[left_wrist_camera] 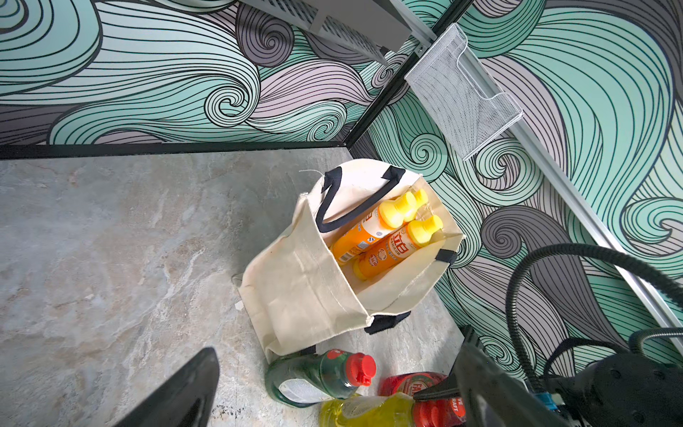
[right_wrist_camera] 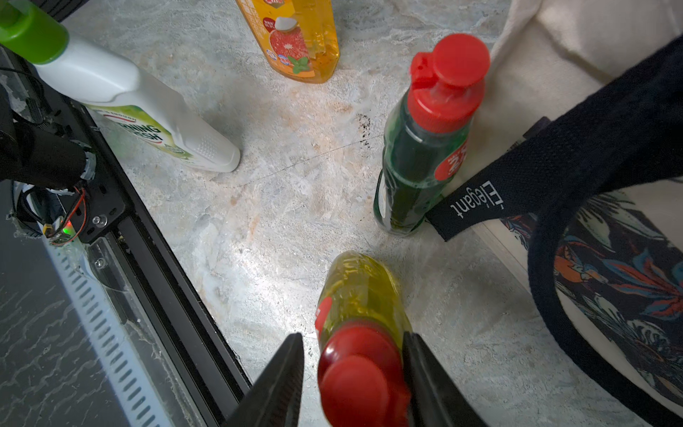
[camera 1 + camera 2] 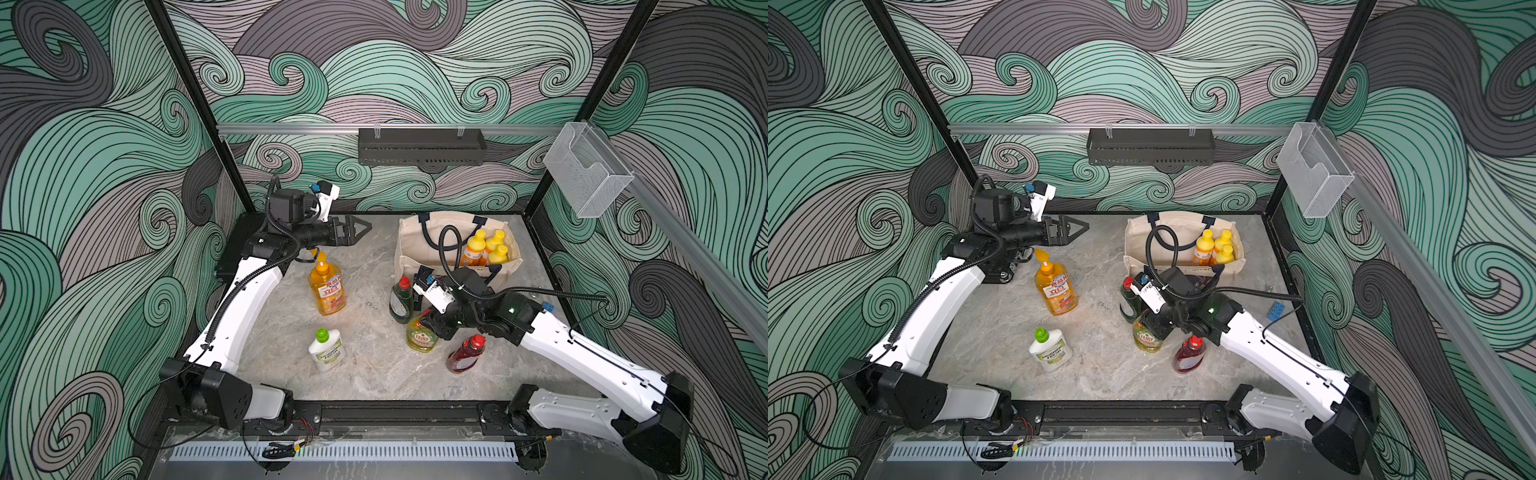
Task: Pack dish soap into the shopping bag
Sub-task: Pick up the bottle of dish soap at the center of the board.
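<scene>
Right gripper (image 2: 353, 334): jaws apart, straddling top of upright Fairy bottle (image 2: 360, 288), gap on one side, not clamped. Bottle axis vertical. Shopping bag (image 3: 411, 245) close by, toward far right. Left gripper (image 3: 357, 230) gaping, far left, well apart.

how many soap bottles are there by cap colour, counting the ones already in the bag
yellow caps: 3, the orange bottles in the shopping bag
red caps: 3, the dark green bottle, the Fairy bottle and the red bottle
green cap: 1, the white bottle
orange pump top: 1, the tall orange bottle
total: 8
</scene>
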`<state>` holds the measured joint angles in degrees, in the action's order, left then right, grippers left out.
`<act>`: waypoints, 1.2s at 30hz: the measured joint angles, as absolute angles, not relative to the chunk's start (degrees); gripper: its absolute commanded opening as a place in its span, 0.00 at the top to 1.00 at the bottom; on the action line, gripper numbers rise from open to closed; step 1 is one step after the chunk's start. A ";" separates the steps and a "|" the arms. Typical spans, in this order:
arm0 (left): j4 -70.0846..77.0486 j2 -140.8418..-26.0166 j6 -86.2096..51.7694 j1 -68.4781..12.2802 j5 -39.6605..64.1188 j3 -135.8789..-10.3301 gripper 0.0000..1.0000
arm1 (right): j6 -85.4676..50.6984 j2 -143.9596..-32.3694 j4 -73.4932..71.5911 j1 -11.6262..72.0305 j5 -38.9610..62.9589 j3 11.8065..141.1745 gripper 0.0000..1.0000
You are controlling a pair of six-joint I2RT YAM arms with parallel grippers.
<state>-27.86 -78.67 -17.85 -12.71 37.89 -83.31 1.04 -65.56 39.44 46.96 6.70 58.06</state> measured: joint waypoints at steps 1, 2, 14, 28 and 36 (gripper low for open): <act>-27.86 -78.67 -17.80 -12.84 37.87 -83.31 0.01 | 1.04 -65.56 39.31 46.94 6.68 58.02 0.57; -27.86 -78.67 -17.78 -12.91 37.82 -83.31 0.01 | 1.06 -65.56 39.18 46.87 6.68 58.02 0.58; -27.88 -79.50 -17.61 -12.95 37.71 -83.31 0.01 | 1.08 -65.49 37.82 46.46 6.48 57.45 0.78; -27.90 -79.55 -17.52 -15.03 37.71 -83.31 0.01 | 1.02 -65.28 39.13 46.37 5.21 58.06 1.00; -28.32 -80.25 -17.06 -18.22 37.41 -83.31 0.01 | 0.82 -65.76 43.16 46.26 4.51 60.14 1.00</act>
<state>-28.32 -80.25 -17.06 -18.22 37.41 -83.31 0.82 -65.76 43.16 46.26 4.51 60.14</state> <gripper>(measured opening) 0.986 0.327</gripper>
